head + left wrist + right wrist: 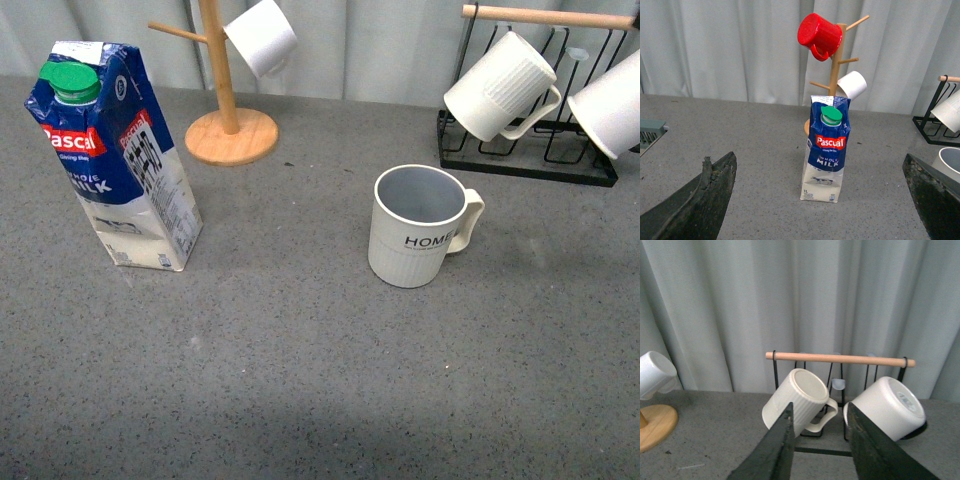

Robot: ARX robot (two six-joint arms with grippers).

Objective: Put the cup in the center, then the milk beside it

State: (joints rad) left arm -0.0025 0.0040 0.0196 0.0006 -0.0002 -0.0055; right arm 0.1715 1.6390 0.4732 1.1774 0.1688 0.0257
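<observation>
On the grey table (300,390) the cup (415,240) stands at three o'clock from the milk (120,160), with the left gripper (815,162) spread wide and the right gripper (818,412) narrowly parted.

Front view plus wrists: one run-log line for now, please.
cup: upright, near centre, unheld | milk: standing left, apart from cup | left gripper: open, facing milk | right gripper: partly open, facing mug rack

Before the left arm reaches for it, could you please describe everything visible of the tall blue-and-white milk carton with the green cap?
The tall blue-and-white cardboard milk carton has a gable top, a closed round green screw cap, a red Pascal logo and white MILK lettering. It stands upright on its base at the left of the grey speckled table, and nothing else touches it.
</observation>
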